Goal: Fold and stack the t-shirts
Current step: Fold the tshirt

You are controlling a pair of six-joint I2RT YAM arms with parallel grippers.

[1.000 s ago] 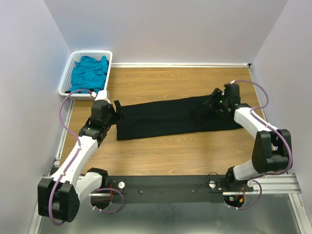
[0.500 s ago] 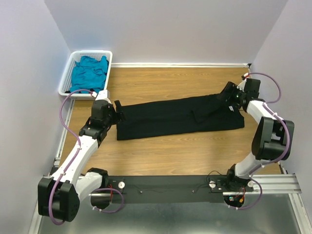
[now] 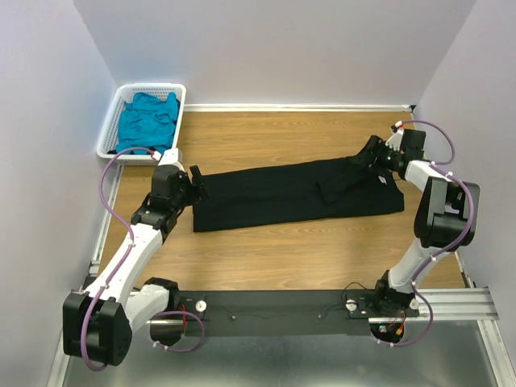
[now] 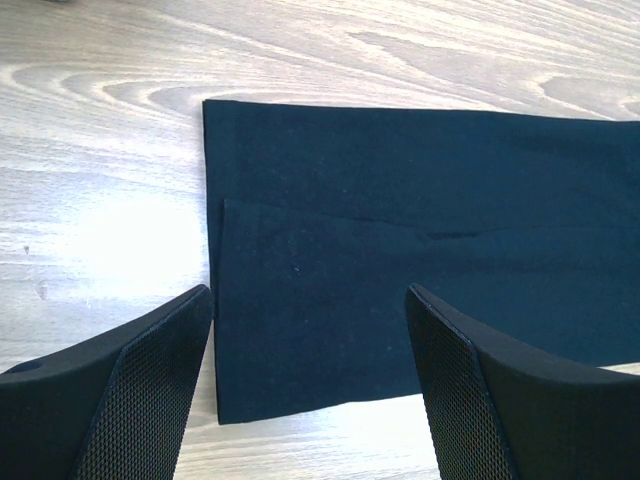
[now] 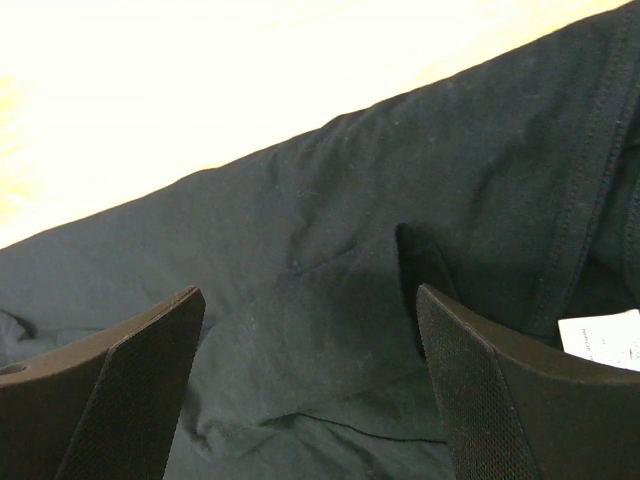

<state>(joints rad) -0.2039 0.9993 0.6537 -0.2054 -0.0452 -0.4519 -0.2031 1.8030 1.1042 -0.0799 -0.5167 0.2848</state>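
The black t-shirt lies folded into a long band across the middle of the table. My left gripper is open just above its left end, with nothing between the jaws. My right gripper is open over the shirt's right end, above wrinkled cloth near the white neck label. The teal-blue t-shirt lies crumpled in the white basket at the back left.
Walls close in the table on the left, back and right. A black rail runs along the near edge between the arm bases. Bare wood shows behind and in front of the black shirt.
My right gripper has moved right and toward the back, from over the shirt's middle-right to its far right end. The left arm has stayed put. The shirt's right end has shifted slightly.
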